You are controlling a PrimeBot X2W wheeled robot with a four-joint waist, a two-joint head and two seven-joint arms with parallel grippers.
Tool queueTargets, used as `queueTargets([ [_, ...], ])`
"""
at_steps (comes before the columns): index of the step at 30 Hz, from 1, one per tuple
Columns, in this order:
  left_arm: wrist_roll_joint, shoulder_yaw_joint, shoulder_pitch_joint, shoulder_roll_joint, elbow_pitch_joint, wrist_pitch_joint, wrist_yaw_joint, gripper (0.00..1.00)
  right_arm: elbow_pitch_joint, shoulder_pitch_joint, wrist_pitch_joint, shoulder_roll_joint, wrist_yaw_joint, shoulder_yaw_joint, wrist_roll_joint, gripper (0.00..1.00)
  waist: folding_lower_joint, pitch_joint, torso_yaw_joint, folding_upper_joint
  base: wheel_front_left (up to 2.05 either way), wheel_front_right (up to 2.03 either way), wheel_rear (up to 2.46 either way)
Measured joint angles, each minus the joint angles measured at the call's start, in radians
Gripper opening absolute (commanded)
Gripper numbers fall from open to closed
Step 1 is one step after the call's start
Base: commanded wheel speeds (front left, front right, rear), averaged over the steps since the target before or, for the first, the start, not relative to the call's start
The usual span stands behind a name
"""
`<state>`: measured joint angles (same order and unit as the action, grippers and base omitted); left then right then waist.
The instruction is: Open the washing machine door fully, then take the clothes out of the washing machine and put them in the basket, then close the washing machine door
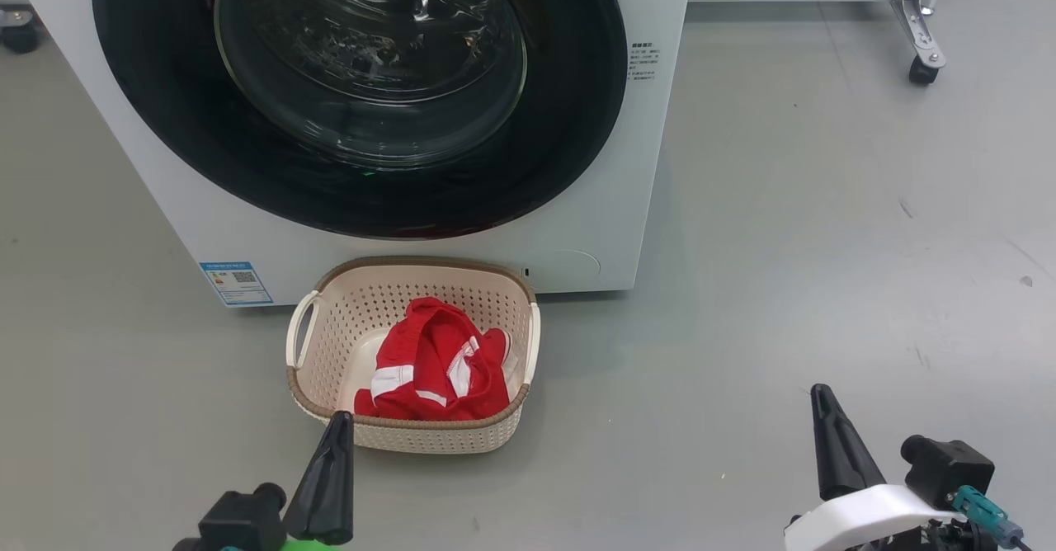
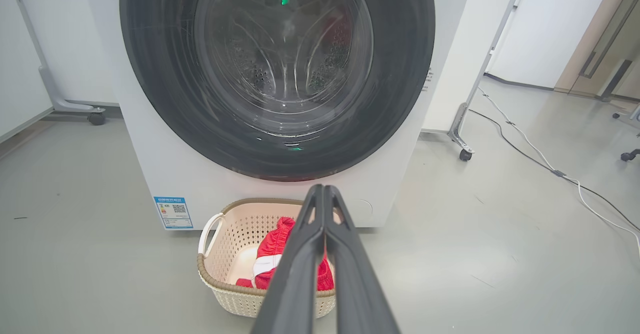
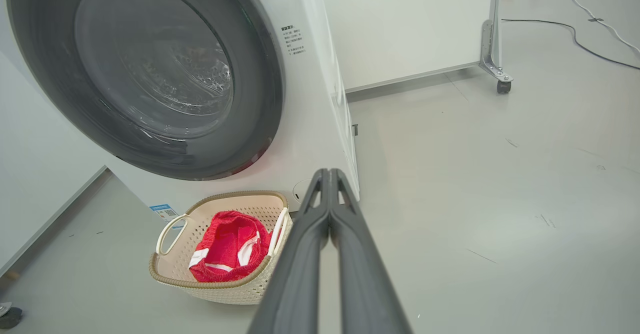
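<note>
The bright red, white-striped clothes (image 1: 437, 365) lie in the cream perforated plastic basket (image 1: 330, 303) on the floor (image 1: 742, 328) before the closed round black door (image 1: 569, 122) of the white washing machine (image 1: 577, 229), just ahead of the closed, empty left gripper (image 1: 340, 423), nearer than the equally closed right gripper (image 1: 818, 396).

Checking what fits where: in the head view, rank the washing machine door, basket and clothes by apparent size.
Largest: washing machine door.
Then the basket.
Smallest: the clothes, lying inside it.
</note>
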<state>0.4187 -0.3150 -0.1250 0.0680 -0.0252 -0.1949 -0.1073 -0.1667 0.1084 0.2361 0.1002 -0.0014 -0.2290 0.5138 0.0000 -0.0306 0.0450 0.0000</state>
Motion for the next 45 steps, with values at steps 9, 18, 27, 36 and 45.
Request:
queueTargets([
  [9, 0.146, 0.045, 0.001, -0.003, -0.002, 0.019, 0.017, 0.00, 0.000, -0.002, -0.030, -0.006, 0.009, 0.034, 0.126, 0.00, 0.0000, 0.002, -0.005, 0.0000, 0.00, 0.00, 0.00],
  [18, 0.270, 0.073, 0.004, 0.000, -0.015, 0.044, 0.033, 0.00, -0.002, -0.010, -0.064, -0.007, 0.019, 0.064, 0.239, 0.00, 0.0000, 0.004, -0.010, 0.0000, 0.00, 0.00, 0.00],
  [27, 0.395, 0.099, 0.017, 0.008, -0.033, 0.068, 0.051, 0.00, -0.008, -0.024, -0.093, -0.007, 0.029, 0.093, 0.351, 0.00, 0.0000, 0.007, -0.014, 0.0000, 0.00, 0.00, 0.00],
  [36, 0.519, 0.124, 0.032, 0.013, -0.056, 0.089, 0.070, 0.00, -0.019, -0.044, -0.119, -0.007, 0.043, 0.121, 0.464, 0.00, 0.0000, 0.009, -0.019, 0.0000, 0.00, 0.00, 0.00],
  [45, 0.630, 0.150, 0.053, 0.018, -0.074, 0.110, 0.087, 0.00, -0.030, -0.061, -0.144, -0.007, 0.053, 0.145, 0.562, 0.00, 0.0000, 0.012, -0.023, 0.0000, 0.00, 0.00, 0.00],
])
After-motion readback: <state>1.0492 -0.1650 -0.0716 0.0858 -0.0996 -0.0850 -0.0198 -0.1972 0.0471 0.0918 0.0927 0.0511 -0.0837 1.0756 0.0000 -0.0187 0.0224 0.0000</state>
